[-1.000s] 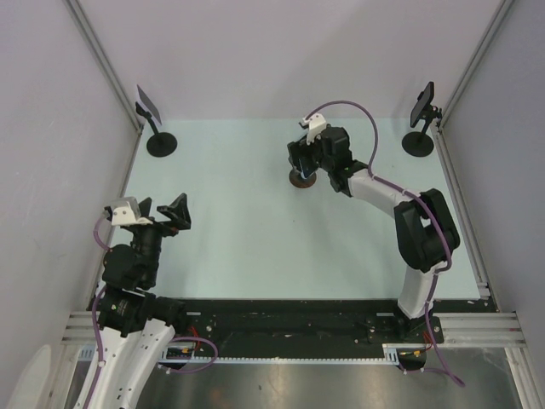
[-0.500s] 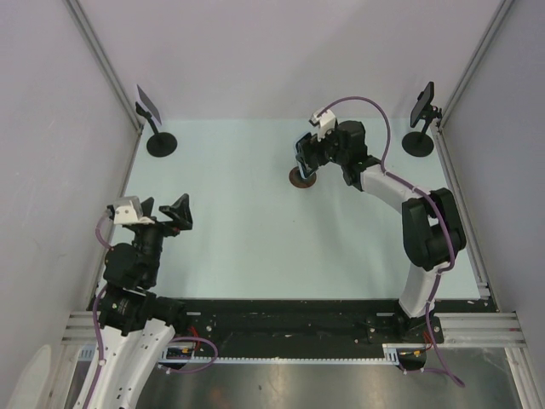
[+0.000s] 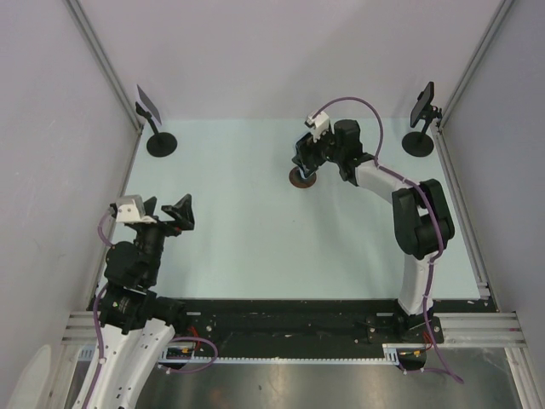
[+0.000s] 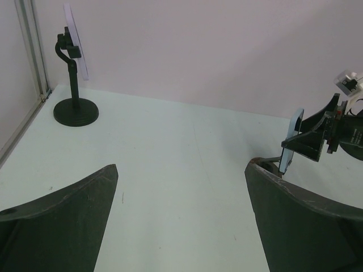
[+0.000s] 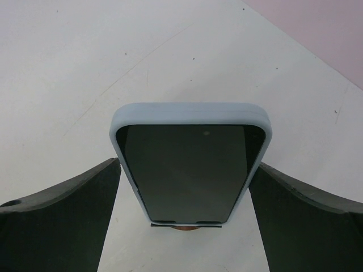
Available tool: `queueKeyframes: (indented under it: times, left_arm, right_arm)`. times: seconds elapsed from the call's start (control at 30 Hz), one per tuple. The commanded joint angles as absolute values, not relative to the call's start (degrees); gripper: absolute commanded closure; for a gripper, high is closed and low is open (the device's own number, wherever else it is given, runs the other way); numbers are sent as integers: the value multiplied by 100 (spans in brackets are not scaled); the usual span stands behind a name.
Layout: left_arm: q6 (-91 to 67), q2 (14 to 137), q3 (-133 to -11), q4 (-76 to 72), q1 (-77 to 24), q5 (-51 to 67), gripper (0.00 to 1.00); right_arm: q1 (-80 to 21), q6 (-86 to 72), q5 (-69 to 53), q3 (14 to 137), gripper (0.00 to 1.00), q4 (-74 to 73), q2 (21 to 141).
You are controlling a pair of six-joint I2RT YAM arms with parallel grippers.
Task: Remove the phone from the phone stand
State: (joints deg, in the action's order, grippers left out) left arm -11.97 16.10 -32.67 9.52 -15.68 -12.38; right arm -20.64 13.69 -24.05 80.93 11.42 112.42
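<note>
**Right arm.** We show the right gripper [image 3: 305, 157] out over the far middle of the table [image 3: 247, 230]. Its two fingers [image 5: 79, 209] are open around the long edges of the phone [image 5: 190, 170], a dark screen in a pale blue case. The phone sits nearly upright just above the round base of the phone stand [image 3: 299, 177]. We cannot tell whether it is clear of the mount.

**Left arm.** The left gripper [image 4: 181, 167] hangs over the near left of the table, jaws spread wide on nothing.

**Background.** A far-left stand [image 4: 75, 111] and a far-right stand [image 3: 418, 142] each bear a device.
</note>
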Motion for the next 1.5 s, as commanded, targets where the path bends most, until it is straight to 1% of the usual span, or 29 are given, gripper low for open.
queueKeyframes:
  times: [0.0, 0.13, 0.17, 0.2, 0.23, 0.3, 0.33, 0.47, 0.63, 0.83, 1.03, 1.13, 1.17, 1.23, 1.47]
  left_arm:
    - [-1143, 1644, -3252, 747, -1617, -1081, 0]
    - [-1134, 1626, -3234, 738, -1617, -1046, 0]
    - [-1134, 1617, -3234, 738, -1617, -1020, 0]
    - [-1134, 1608, -3234, 738, -1617, -1011, 0]
    - [-1134, 1600, -3234, 747, -1617, -993, 0]
    - [-1134, 1582, -3234, 730, -1617, -976, 0]
    - [-1134, 1582, -3234, 729, -1617, -976, 0]
    - [-1125, 1529, -3226, 729, -1626, -941, 0]
    - [-1099, 1503, -3217, 712, -1652, -765, 0]
    - [-1090, 1450, -3208, 686, -1687, -756, 0]
    - [-1081, 1380, -3199, 686, -1705, -729, 0]
    - [-1081, 1327, -3199, 694, -1714, -721, 0]
    - [-1081, 1301, -3191, 686, -1714, -703, 0]
    - [-1081, 1240, -3190, 694, -1714, -694, 0]
    - [-1064, 976, -3182, 694, -1784, -694, 0]
  right_arm:
    - [-2074, 1433, -2531, 8367, 5, 1073, 11259]
    - [-2109, 1433, -2452, 8358, 18, 941, 11206]
    - [-2101, 1407, -2400, 8350, 25, 932, 11189]
    - [-2101, 1389, -2373, 8341, 29, 923, 11180]
    - [-2109, 1371, -2347, 8323, 38, 914, 11162]
    - [-2136, 1336, -2303, 8288, 50, 888, 11083]
    - [-2144, 1327, -2277, 8236, 61, 888, 11031]
    - [-2259, 1266, -2084, 8209, 81, 853, 10802]
    - [-2408, 1108, -1802, 8200, 94, 852, 10495]
    - [-2478, 923, -1424, 8209, 100, 958, 10178]
    - [-2487, 835, -1082, 8305, 100, 625, 9669]
    - [-2478, 800, -801, 8498, 100, 28, 9458]
    - [-2470, 791, -634, 8534, 100, -504, 9414]
    - [-2426, 747, -519, 8560, 100, -921, 9247]
    - [-2128, 721, 430, 8272, 100, -2809, 8719]
